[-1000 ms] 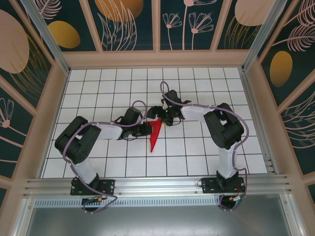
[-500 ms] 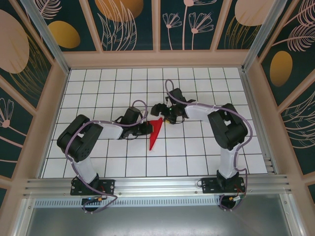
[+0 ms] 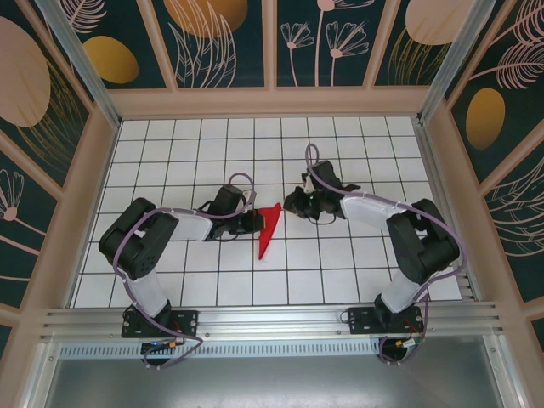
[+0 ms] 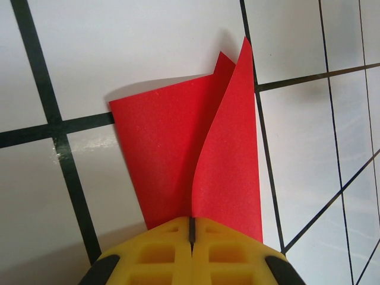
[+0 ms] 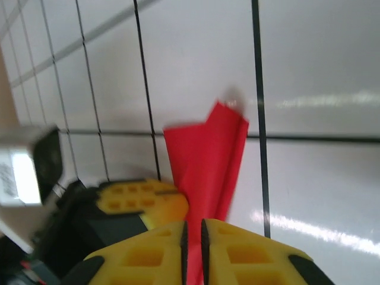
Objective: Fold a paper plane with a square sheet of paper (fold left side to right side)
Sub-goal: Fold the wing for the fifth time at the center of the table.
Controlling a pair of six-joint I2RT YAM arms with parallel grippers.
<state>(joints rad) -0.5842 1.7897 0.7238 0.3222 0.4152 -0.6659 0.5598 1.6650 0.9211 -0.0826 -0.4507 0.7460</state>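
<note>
1. The paper plane (image 3: 269, 228) lies near the middle of the tabletop (image 3: 195, 153). It is a narrow red dart, with its wide end away from the arm bases and its sharp tip toward them, slanting a little to the left.
2. From the left wrist, the paper plane (image 4: 172, 148) shows two layers. The upper one curls up off the lower along a long crease. The far corners do not line up, and one peak stands past the other.
3. The left tool (image 3: 254, 223) meets the plane from its left edge. It is clenched on the paper: the yellow fingers (image 4: 160, 249) are pressed together down to a seam, and the red sheet runs into them.
4. The right tool (image 3: 291, 203) sits just beside the wide end, on its right. Its fingers (image 5: 237, 249) are drawn nearly together, leaving a thin slit. Red shows in that slit, but I cannot tell whether the paper is pinched there.
5. The tabletop is white tile with dark grid lines (image 4: 56, 124), and the plane lies across one of them.
</note>
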